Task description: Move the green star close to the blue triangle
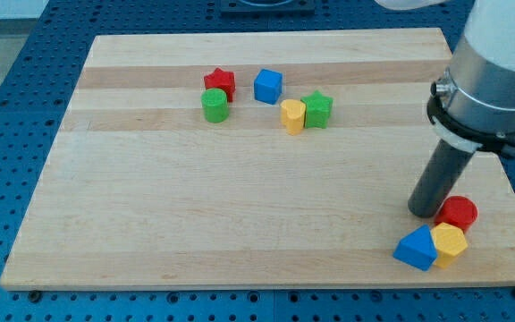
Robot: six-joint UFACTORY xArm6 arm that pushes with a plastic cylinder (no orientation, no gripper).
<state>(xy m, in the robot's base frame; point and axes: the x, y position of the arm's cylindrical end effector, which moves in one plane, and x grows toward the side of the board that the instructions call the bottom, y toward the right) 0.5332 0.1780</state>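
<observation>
The green star (pixel 318 108) lies near the view's top centre, touching a yellow block (pixel 292 115) on its left. The blue triangle (pixel 417 248) lies at the view's bottom right, touching a yellow block (pixel 449 241) and next to a red round block (pixel 458 214). My tip (pixel 426 211) rests on the board just above the blue triangle and beside the red round block, far to the right and below the green star.
A blue cube (pixel 268 86), a red star (pixel 220 83) and a green round block (pixel 215 105) lie left of the green star. The wooden board (pixel 195 206) sits on a blue pegged table; its right edge is close to my tip.
</observation>
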